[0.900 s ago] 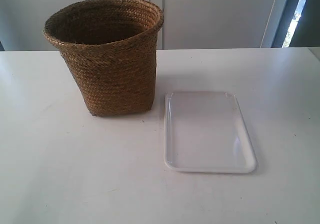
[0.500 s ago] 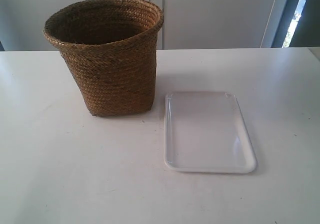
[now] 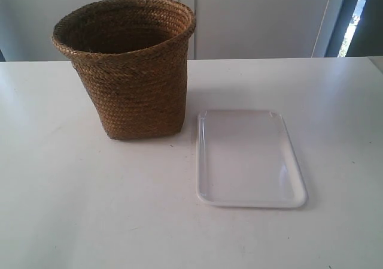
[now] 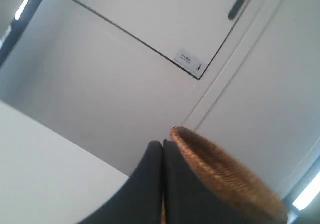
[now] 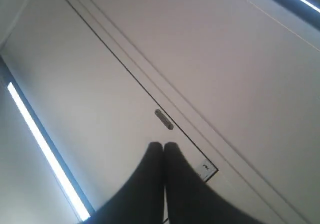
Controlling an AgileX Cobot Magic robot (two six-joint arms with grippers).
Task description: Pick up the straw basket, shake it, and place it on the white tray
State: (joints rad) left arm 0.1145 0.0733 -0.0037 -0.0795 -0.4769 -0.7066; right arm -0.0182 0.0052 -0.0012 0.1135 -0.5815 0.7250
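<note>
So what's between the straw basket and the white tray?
Nothing: the exterior view shows only a narrow strip of bare table between the straw basket and the white tray.

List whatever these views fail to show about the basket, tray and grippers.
- Floor of the straw basket: exterior view, hidden by its front wall.
- Basket below its rim: left wrist view, the left gripper covers it.
- white tray: outside both wrist views.
- The right gripper, like the left: outside the exterior view.
- door label: left wrist view, too small to read.
</note>
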